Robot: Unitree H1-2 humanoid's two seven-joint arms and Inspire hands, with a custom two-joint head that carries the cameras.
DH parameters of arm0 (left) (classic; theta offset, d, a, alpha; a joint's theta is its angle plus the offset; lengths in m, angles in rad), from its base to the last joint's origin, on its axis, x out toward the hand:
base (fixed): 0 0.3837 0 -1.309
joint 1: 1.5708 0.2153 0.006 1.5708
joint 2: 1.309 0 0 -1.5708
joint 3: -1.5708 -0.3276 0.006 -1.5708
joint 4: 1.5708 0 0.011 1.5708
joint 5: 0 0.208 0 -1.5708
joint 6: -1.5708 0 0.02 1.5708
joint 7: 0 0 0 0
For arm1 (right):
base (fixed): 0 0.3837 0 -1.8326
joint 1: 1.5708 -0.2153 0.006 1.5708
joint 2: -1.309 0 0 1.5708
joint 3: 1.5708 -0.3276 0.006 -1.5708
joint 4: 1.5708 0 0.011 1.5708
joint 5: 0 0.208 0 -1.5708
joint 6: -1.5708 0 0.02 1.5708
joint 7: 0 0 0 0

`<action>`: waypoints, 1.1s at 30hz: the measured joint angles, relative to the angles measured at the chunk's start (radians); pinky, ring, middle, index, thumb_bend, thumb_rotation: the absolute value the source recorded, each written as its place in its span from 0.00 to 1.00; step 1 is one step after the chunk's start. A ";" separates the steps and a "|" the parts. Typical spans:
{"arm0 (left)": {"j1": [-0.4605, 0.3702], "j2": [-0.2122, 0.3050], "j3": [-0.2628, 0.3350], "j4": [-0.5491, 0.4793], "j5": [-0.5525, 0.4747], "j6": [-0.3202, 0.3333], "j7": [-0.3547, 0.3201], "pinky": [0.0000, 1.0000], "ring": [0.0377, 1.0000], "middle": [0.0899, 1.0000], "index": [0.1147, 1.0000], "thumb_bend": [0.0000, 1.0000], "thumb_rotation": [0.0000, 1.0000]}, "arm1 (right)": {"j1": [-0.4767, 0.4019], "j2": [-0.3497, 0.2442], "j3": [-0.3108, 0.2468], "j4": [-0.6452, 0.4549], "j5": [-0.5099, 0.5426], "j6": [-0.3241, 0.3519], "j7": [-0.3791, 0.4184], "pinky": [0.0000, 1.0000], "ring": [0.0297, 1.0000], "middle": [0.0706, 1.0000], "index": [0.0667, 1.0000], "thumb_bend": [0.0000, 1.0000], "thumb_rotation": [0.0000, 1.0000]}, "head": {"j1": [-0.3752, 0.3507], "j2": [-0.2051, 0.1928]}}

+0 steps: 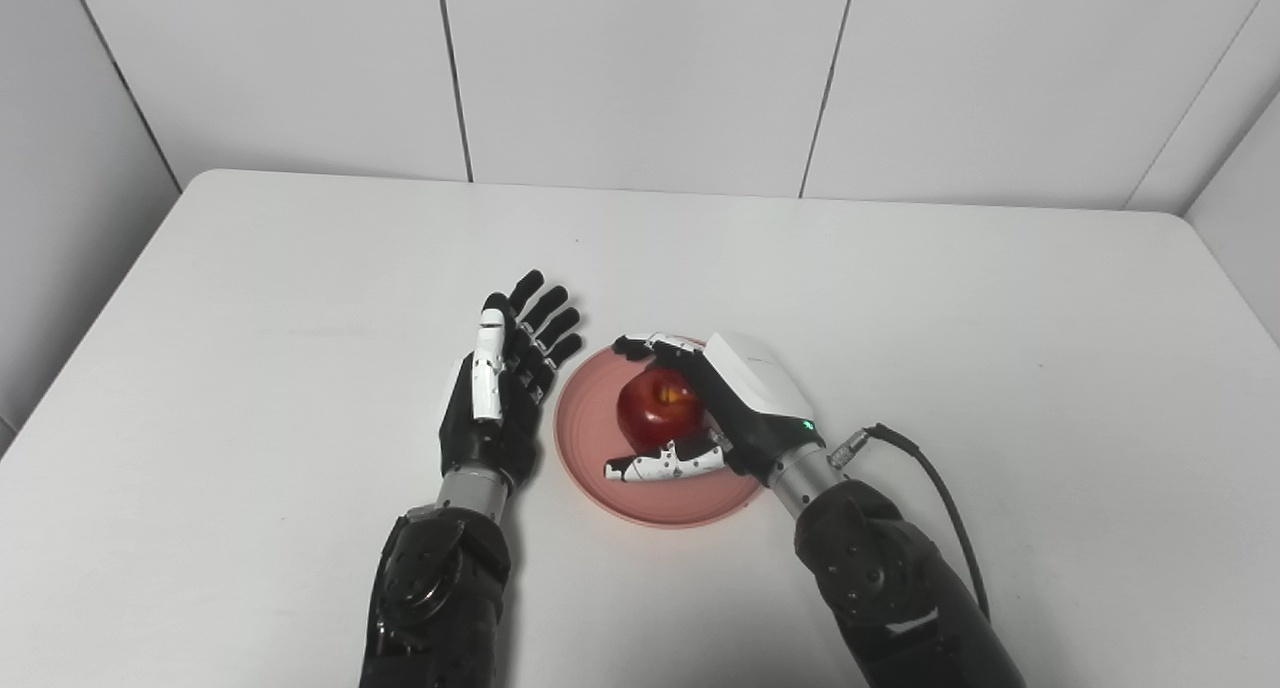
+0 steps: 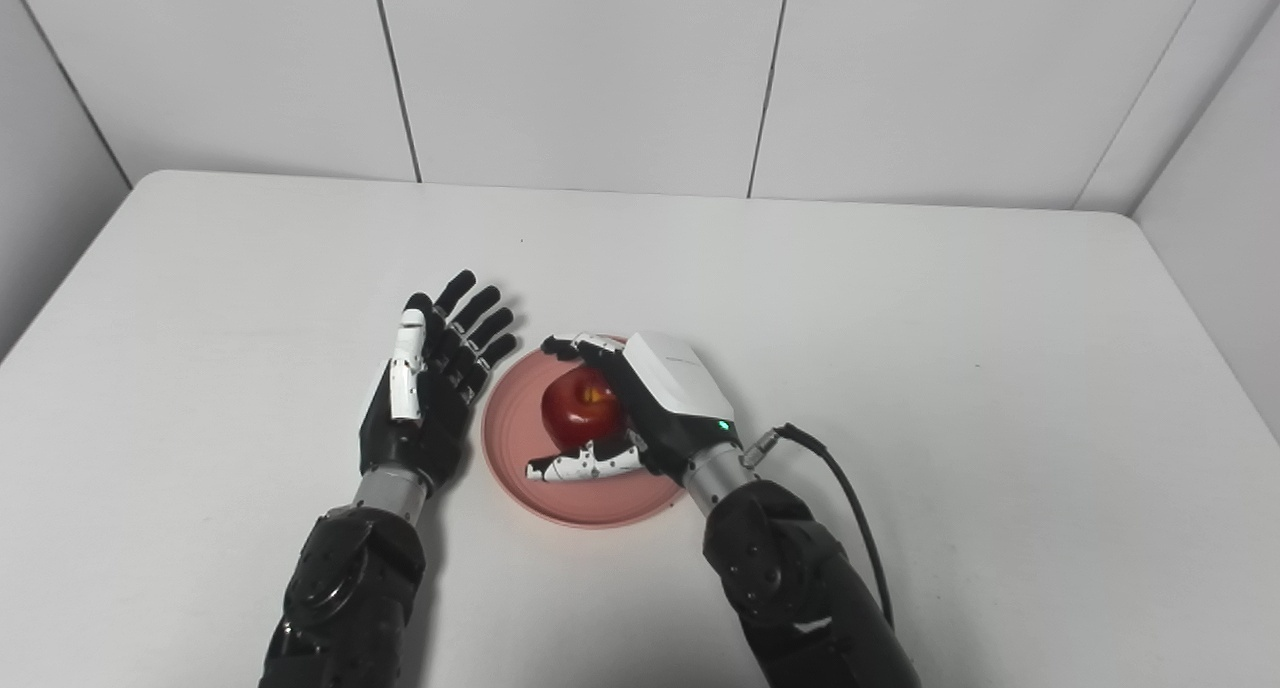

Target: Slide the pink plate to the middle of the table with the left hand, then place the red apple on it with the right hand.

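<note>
Red apple [image 1: 657,408] sits on the pink plate [image 1: 600,468], approx mid-table [image 1: 900,298], stem end up. Right robot hand [image 1: 700,408] wraps it from the right & above, thumb in front, fingers curled behind; apple lies just left of its palm. Can't tell if grip is loosening. Left robot hand [image 1: 500,388] lies spread, holding nothing, just beside plate's left rim. Next, prob: right releases, lifts clear.
</note>
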 measured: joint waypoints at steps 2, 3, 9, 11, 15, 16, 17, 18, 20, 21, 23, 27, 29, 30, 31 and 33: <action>0.000 0.000 0.000 0.000 0.000 0.000 0.000 0.86 0.85 0.86 0.85 0.38 1.00 | -0.001 0.000 0.000 -0.002 -0.008 0.002 0.011 0.80 0.88 0.90 0.89 1.00 0.47 | -0.002 0.002; 0.000 0.000 0.000 0.000 0.000 0.000 0.000 0.86 0.85 0.86 0.85 0.37 1.00 | -0.002 -0.001 0.002 -0.004 -0.014 0.003 0.017 0.83 0.90 0.91 0.91 1.00 0.49 | -0.002 0.002; 0.000 0.000 0.000 0.000 0.000 0.000 0.000 0.86 0.85 0.86 0.85 0.38 1.00 | -0.009 -0.007 0.011 -0.005 -0.039 0.002 0.029 0.94 0.95 0.96 0.97 1.00 0.56 | -0.002 0.002; 0.000 0.000 0.000 0.000 0.000 0.000 0.000 0.86 0.85 0.86 0.85 0.38 1.00 | -0.010 -0.008 0.011 -0.005 -0.041 0.002 0.030 0.94 0.95 0.97 0.97 1.00 0.56 | -0.008 0.002; 0.000 0.000 0.000 0.000 0.000 0.000 -0.001 0.87 0.86 0.86 0.85 0.38 1.00 | -0.010 -0.008 0.011 -0.005 -0.040 0.001 0.026 0.96 0.97 0.99 1.00 1.00 0.60 | -0.011 0.000; 0.000 0.000 0.000 0.000 0.000 0.000 -0.002 0.86 0.85 0.86 0.85 0.38 1.00 | -0.009 -0.008 0.011 -0.005 -0.038 0.001 0.023 0.96 0.98 0.99 1.00 1.00 0.61 | -0.011 0.000; 0.000 0.000 0.000 0.000 -0.001 0.000 -0.002 0.86 0.85 0.85 0.85 0.37 1.00 | -0.008 -0.009 0.010 -0.005 -0.037 0.000 0.020 0.96 0.98 1.00 1.00 1.00 0.62 | -0.014 -0.002; 0.000 0.000 0.001 0.000 -0.001 0.000 -0.002 0.86 0.85 0.85 0.84 0.37 1.00 | -0.007 -0.010 0.008 -0.006 -0.037 0.000 0.015 0.97 0.98 1.00 1.00 1.00 0.62 | -0.014 -0.002; 0.000 0.000 0.001 0.000 -0.001 0.000 -0.002 0.86 0.85 0.85 0.84 0.37 1.00 | -0.006 -0.014 0.002 -0.012 -0.032 -0.001 0.009 0.97 0.99 1.00 1.00 1.00 0.63 | -0.014 -0.002; 0.000 0.000 0.001 0.000 -0.001 0.000 -0.002 0.85 0.85 0.85 0.84 0.37 1.00 | -0.005 -0.016 -0.003 -0.017 -0.028 -0.001 0.006 0.97 0.98 1.00 1.00 1.00 0.62 | -0.014 -0.002; 0.000 0.000 0.001 0.000 0.000 0.000 -0.001 0.84 0.84 0.85 0.84 0.37 1.00 | 0.000 -0.016 -0.022 -0.035 -0.008 -0.005 -0.004 0.95 0.99 1.00 1.00 1.00 0.62 | -0.017 -0.003; 0.000 0.000 0.001 0.000 0.000 0.000 -0.001 0.83 0.84 0.85 0.84 0.37 1.00 | 0.004 -0.011 -0.079 -0.071 0.050 -0.024 -0.036 0.91 0.98 1.00 1.00 1.00 0.64 | -0.020 -0.003; 0.000 0.000 0.002 0.000 0.000 0.000 -0.001 0.83 0.84 0.85 0.84 0.37 1.00 | 0.005 -0.011 -0.098 -0.097 0.065 -0.024 -0.037 0.90 0.98 1.00 1.00 1.00 0.66 | -0.021 -0.003; 0.000 0.000 0.002 0.000 0.000 0.000 -0.002 0.84 0.85 0.85 0.85 0.37 1.00 | 0.005 -0.012 -0.105 -0.112 0.073 -0.023 -0.037 0.89 0.98 1.00 1.00 1.00 0.66 | -0.023 -0.005; 0.000 0.001 0.002 0.000 0.000 0.000 -0.002 0.84 0.85 0.86 0.85 0.37 1.00 | 0.006 -0.011 -0.113 -0.129 0.080 -0.022 -0.035 0.88 0.97 1.00 1.00 1.00 0.66 | -0.023 -0.005; 0.000 0.001 0.002 0.000 0.000 0.000 -0.004 0.85 0.85 0.85 0.84 0.37 1.00 | 0.007 -0.010 -0.141 -0.155 0.115 -0.022 -0.033 0.88 0.96 1.00 1.00 1.00 0.65 | -0.025 -0.005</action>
